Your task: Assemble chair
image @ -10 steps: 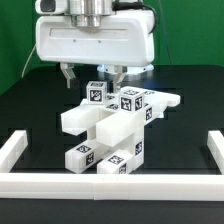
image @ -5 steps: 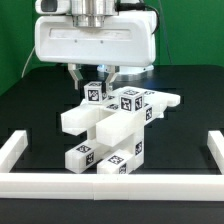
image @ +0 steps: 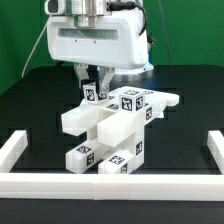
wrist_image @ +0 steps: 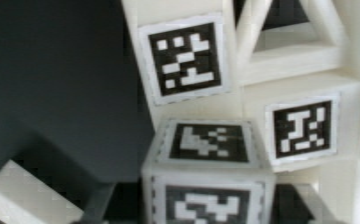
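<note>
Chair [image: 112,125] sat mid-surface [image: 40,100], partly built. Fingers came together around top tagged block [image: 95,94] — looked clamped. Grasp prob done; reposition next.

A boxy white wrist housing [image: 97,44] (grey metal cylinder above) carries short grey jaws.

No readable words, numbers or brands appeared. The chair [image: 115,125] bore only black-and-white square tags [wrist_image: 187,58].
</note>
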You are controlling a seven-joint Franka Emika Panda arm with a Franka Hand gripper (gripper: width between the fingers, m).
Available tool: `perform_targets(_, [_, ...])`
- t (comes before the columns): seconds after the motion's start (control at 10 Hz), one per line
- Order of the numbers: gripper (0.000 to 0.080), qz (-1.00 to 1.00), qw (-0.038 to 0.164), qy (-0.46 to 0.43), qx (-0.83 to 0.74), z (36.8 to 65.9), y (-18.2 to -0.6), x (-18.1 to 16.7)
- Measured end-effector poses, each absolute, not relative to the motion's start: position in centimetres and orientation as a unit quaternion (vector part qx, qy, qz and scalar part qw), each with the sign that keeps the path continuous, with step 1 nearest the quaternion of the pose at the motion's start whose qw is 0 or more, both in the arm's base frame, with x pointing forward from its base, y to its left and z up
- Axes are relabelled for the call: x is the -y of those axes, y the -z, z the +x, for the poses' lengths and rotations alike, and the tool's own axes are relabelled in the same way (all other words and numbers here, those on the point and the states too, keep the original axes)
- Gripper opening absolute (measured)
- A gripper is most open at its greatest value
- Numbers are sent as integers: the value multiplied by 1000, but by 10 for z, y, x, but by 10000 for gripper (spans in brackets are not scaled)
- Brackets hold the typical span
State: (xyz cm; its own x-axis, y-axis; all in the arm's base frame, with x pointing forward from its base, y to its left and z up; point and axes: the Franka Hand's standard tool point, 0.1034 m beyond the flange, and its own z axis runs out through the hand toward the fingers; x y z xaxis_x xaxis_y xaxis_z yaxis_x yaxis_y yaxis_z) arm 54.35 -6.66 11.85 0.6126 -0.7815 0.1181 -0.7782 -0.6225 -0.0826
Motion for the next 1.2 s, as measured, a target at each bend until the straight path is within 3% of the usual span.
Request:
perform_targets(0.5, [282,-724,38,49,-687,545,-118,67])
perform_targets(0.8, [300,-751,35,53,-657,546,-119,64])
perform_targets(0.9, [507,-779,33,57,-623,547,-119,59])
perform_targets(1.0, [603,-821,32,63,-567,549,-120,59])
perform_targets(1.2, [641,-896,23,66,-439,547,-120,60])
